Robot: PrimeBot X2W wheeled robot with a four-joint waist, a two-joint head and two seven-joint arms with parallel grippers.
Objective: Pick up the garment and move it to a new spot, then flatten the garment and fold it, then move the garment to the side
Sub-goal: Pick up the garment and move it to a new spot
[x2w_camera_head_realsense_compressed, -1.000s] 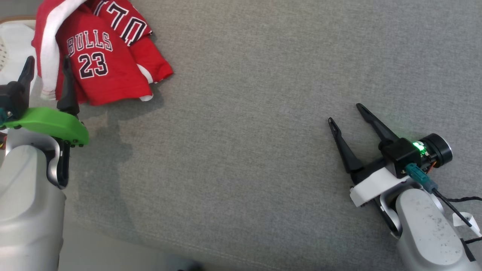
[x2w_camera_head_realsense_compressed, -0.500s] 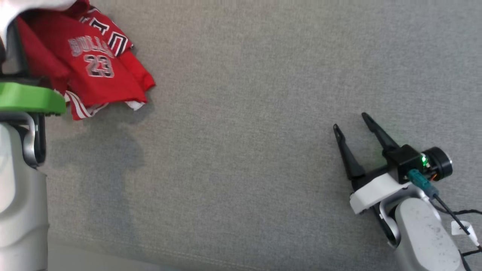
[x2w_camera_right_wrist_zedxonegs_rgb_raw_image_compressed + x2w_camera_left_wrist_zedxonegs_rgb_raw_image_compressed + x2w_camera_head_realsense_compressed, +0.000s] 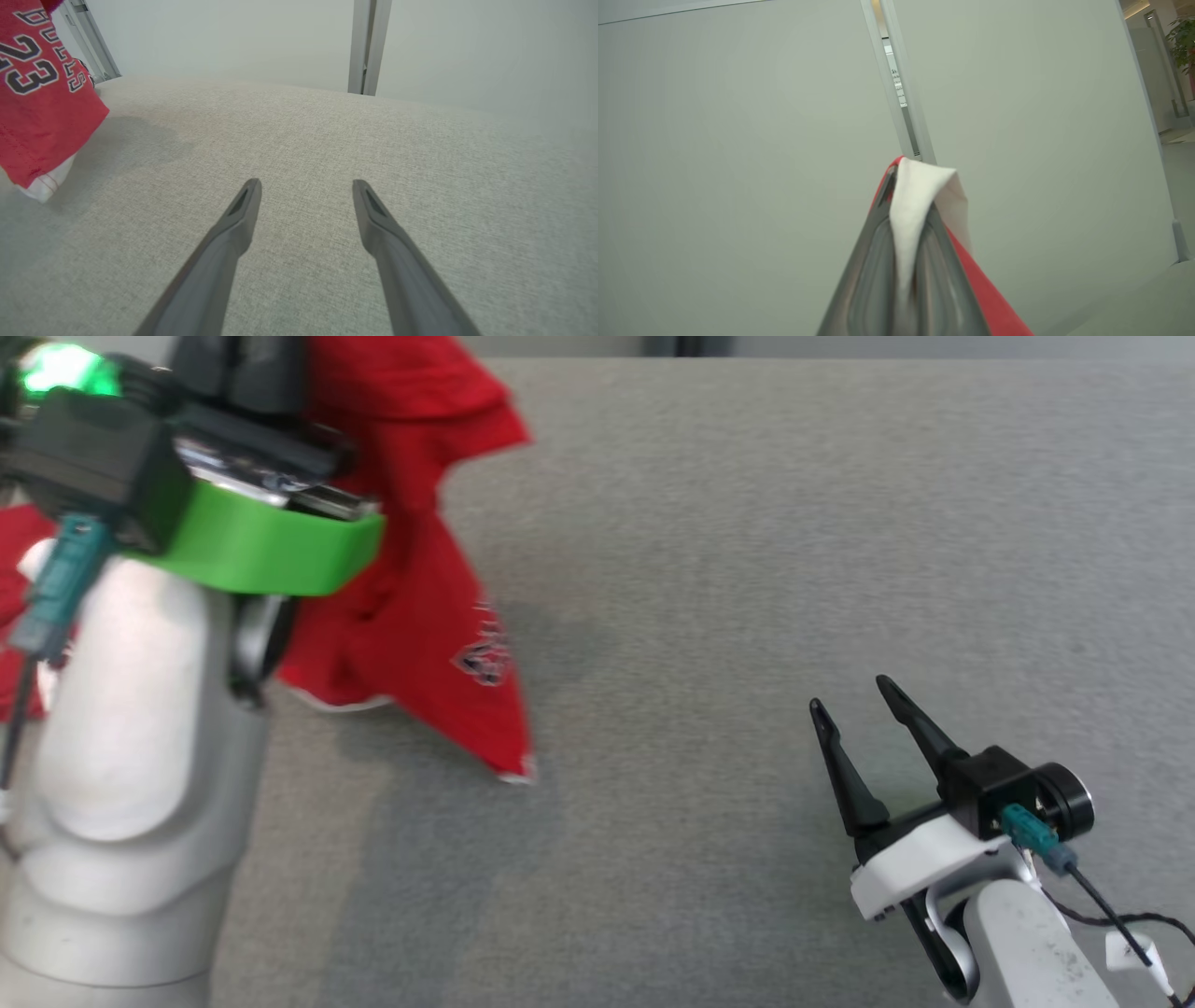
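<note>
The garment (image 3: 420, 607) is a red jersey with white trim. It hangs from my raised left arm, whose green wrist band (image 3: 271, 546) shows at the upper left of the head view, and its lower corner reaches down to the grey surface. In the left wrist view my left gripper (image 3: 906, 200) is shut on a bunch of the garment's white and red fabric (image 3: 941, 186). My right gripper (image 3: 852, 698) rests low at the lower right, open and with nothing in it. Seen from the right wrist, that gripper (image 3: 307, 184) points across the surface, with the garment (image 3: 42, 107) hanging at the far left.
A wide grey fabric surface (image 3: 794, 541) stretches between the two arms. Pale wall panels with a metal strip (image 3: 901, 93) stand behind its far edge. A potted plant (image 3: 1186, 39) is far off at the right of the left wrist view.
My left gripper went from open to shut on the garment, then lifted it off the surface and carried it rightwards. The head camera has shifted. The right gripper stayed open.
</note>
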